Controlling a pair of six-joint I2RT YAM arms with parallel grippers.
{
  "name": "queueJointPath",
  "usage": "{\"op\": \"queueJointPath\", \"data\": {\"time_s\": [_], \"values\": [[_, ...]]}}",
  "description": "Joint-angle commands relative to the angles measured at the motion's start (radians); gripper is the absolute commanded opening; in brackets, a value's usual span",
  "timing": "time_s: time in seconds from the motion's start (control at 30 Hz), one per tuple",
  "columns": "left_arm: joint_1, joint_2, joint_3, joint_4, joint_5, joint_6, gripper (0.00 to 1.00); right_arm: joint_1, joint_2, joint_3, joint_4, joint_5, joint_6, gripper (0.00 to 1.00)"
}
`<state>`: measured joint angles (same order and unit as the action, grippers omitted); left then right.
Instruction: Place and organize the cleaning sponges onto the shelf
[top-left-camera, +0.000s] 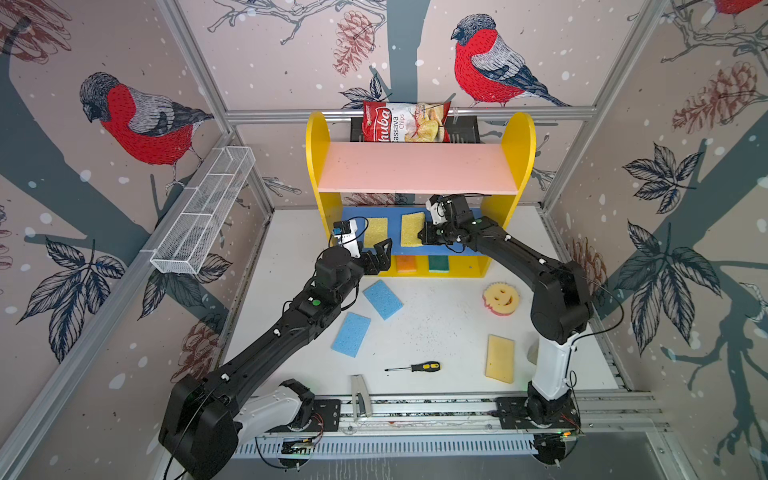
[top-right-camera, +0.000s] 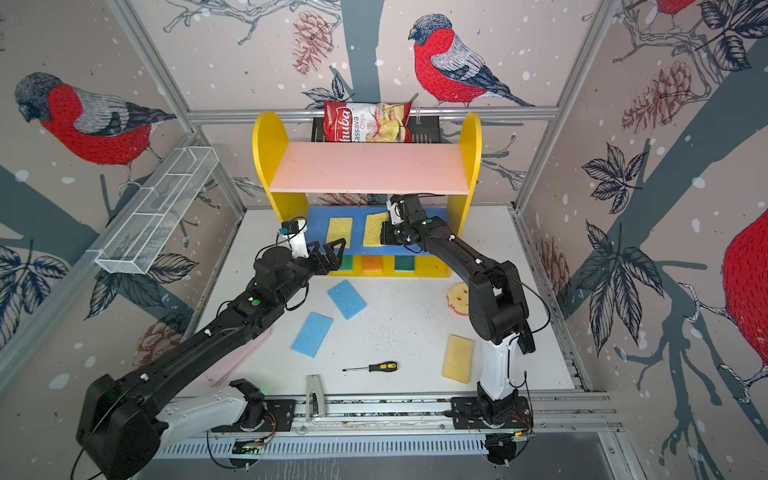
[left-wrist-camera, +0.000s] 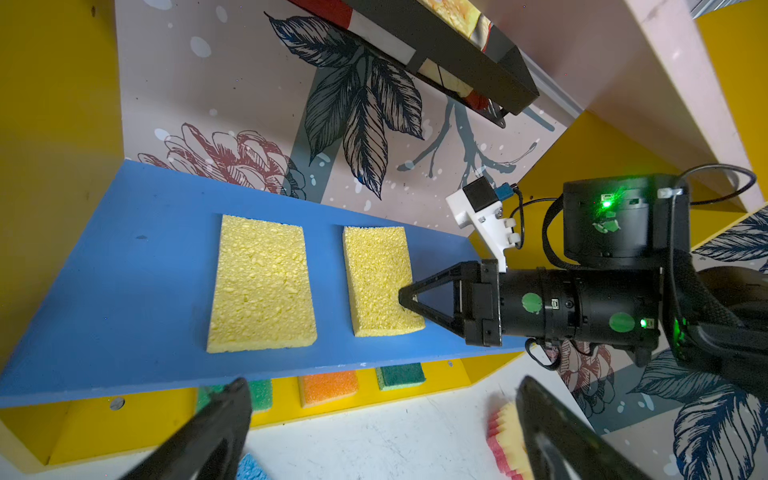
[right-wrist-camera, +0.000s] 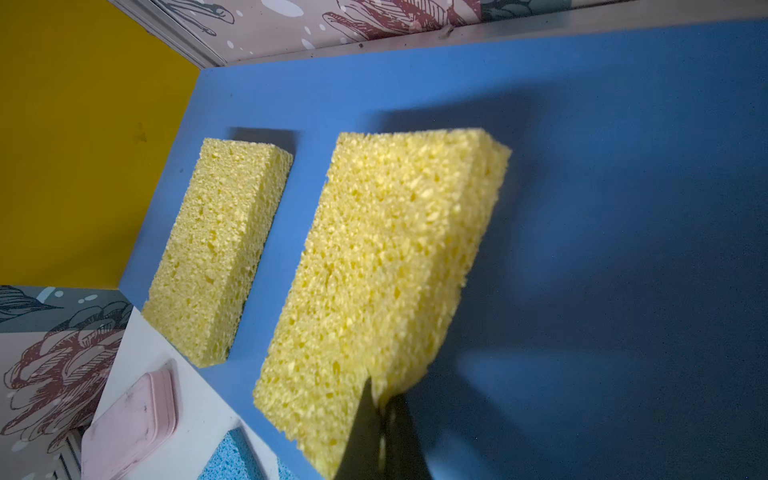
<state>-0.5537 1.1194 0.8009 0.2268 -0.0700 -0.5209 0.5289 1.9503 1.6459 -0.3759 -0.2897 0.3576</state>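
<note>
The yellow shelf (top-left-camera: 419, 166) has two yellow sponges on its blue middle board (top-left-camera: 394, 232). One yellow sponge (top-left-camera: 375, 232) lies flat on the left. My right gripper (right-wrist-camera: 380, 399) is shut on the near right edge of the other yellow sponge (right-wrist-camera: 386, 257); its far end touches the board. My left gripper (left-wrist-camera: 382, 386) hangs open and empty before the shelf's left front. On the base sit an orange sponge (left-wrist-camera: 328, 388) and two green ones (left-wrist-camera: 401, 376). Two blue sponges (top-left-camera: 382, 299), a smiley sponge (top-left-camera: 500, 297) and a yellow sponge (top-left-camera: 500, 358) lie on the table.
A screwdriver (top-left-camera: 415, 367) and a metal tool (top-left-camera: 359, 395) lie near the table's front edge. A flat pink item (top-right-camera: 237, 357) sits under the left arm. A white wire tray (top-left-camera: 203, 212) hangs on the left wall. A chips bag (top-left-camera: 405, 122) stands behind the shelf.
</note>
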Motion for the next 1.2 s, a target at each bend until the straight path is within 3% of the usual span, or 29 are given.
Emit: {"op": "queueJointPath", "data": {"time_s": [0.0,0.3,0.37,0.5,0.6,0.87,1.03,1.17], "values": [[-0.001,0.000,0.006,0.016,0.012,-0.003,0.98,0.000,0.015,0.015,-0.026,-0.009,-0.028,0.00],[-0.001,0.014,0.013,0.015,0.018,-0.009,0.98,-0.003,0.031,0.020,-0.040,-0.004,-0.040,0.02],[-0.001,0.018,0.014,0.016,0.021,-0.009,0.98,-0.002,0.032,0.019,-0.041,0.002,-0.042,0.08],[0.000,0.022,0.017,0.014,0.020,-0.010,0.98,-0.002,0.025,0.006,-0.036,0.015,-0.040,0.33],[0.000,0.023,0.017,0.015,0.019,-0.010,0.98,-0.002,0.020,-0.002,-0.035,0.033,-0.039,0.40],[0.000,0.026,0.020,0.011,0.024,-0.013,0.98,-0.004,-0.008,-0.014,-0.023,0.080,-0.035,0.41],[0.000,0.020,0.018,0.009,0.024,-0.017,0.98,-0.003,-0.012,-0.004,-0.026,0.077,-0.036,0.22],[-0.001,0.017,0.018,0.009,0.025,-0.018,0.98,0.000,-0.017,0.005,-0.028,0.078,-0.038,0.21]]}}
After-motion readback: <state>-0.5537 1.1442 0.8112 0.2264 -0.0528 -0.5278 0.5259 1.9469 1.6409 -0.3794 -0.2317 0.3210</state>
